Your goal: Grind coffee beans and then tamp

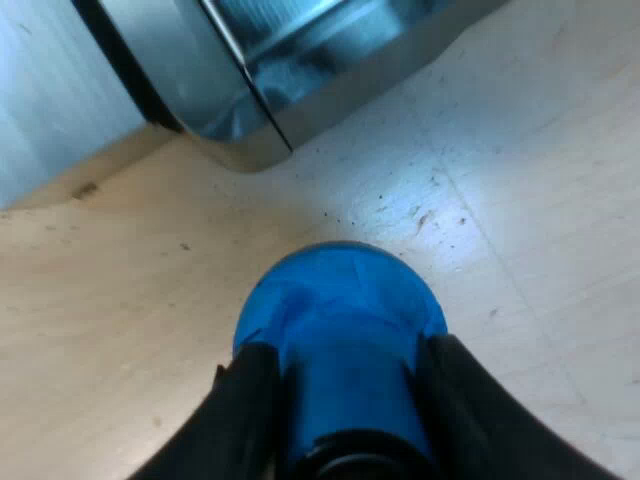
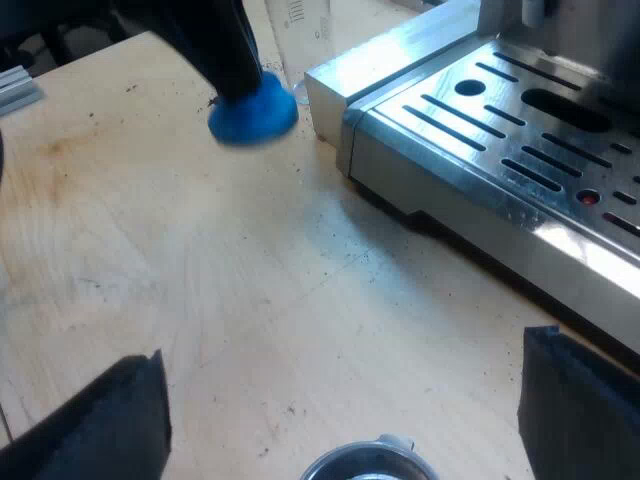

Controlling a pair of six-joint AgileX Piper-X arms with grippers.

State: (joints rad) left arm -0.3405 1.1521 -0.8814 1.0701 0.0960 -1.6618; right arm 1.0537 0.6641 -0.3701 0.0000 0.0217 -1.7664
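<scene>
The blue tamper [image 1: 340, 300] is held above the wooden table, and my left gripper [image 1: 345, 352] is shut on it, one black finger on each side of its body. The right wrist view also has the tamper [image 2: 254, 112], close to the corner of the espresso machine [image 2: 500, 150], with the left arm's dark gripper on top of it. My right gripper [image 2: 340, 425] hangs open over the table, its fingers [image 2: 100, 420] far apart. The metal rim of the holder [image 2: 365, 463] sits low between them; its handle is hidden.
The machine's steel base corner [image 1: 250, 120] lies just beyond the tamper. Its slotted drip tray [image 2: 540, 110] runs alongside my right gripper. A clear measuring cup stands behind the tamper. Coffee specks dot the wooden table [image 2: 250, 290].
</scene>
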